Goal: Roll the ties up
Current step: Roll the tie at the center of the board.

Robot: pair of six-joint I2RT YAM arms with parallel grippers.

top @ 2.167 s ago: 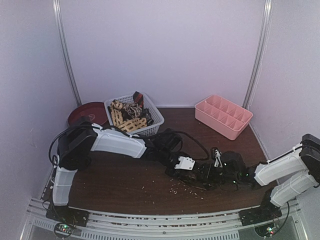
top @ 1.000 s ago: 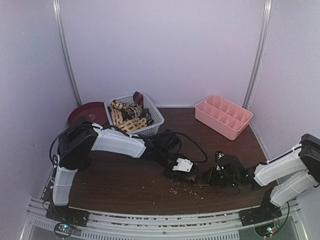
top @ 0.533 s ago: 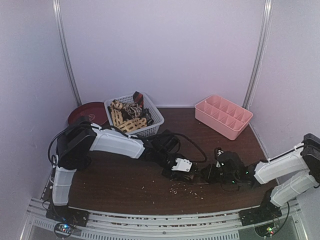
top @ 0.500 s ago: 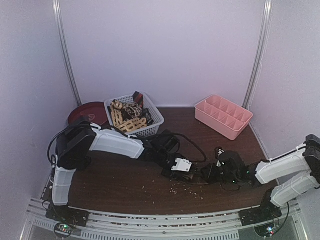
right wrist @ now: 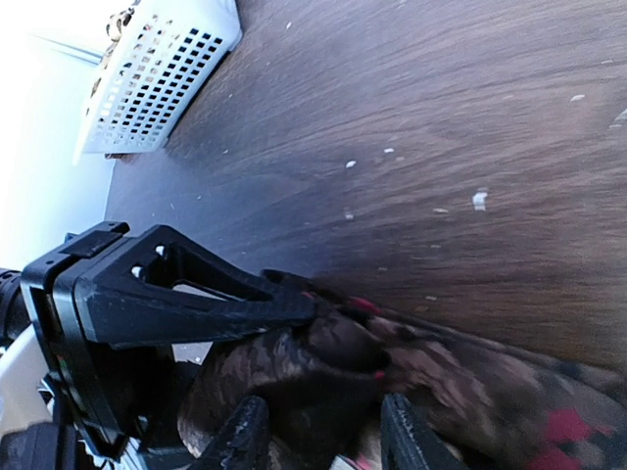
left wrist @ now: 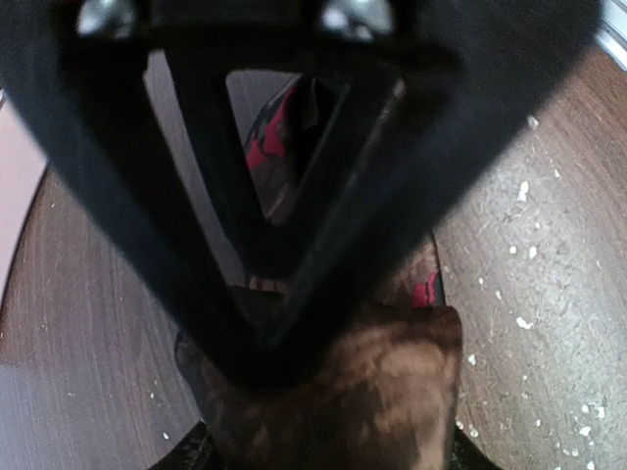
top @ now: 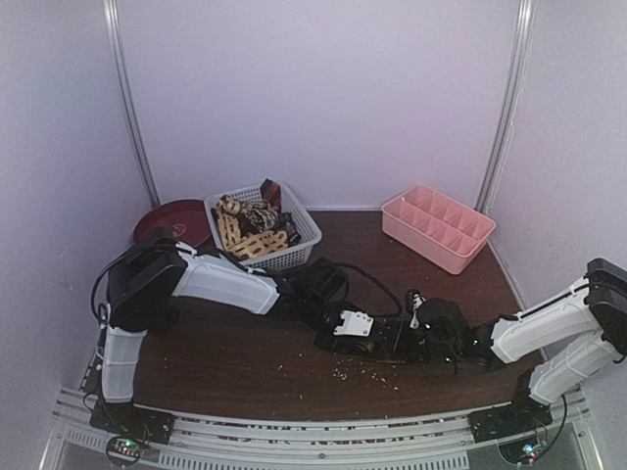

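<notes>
Brown-and-red tie [right wrist: 411, 377], partly rolled, lies on the table [top: 245, 357] as your right gripper [right wrist: 323, 436], shut a second ago, stands parted over it, leaving your left gripper [left wrist: 284, 343] alone pinching the roll for another turn.

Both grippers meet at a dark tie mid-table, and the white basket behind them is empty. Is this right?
Not quite. The white basket is not empty: the top external view shows several ties in it. The rest holds: left gripper and right gripper meet at the dark tie.
</notes>
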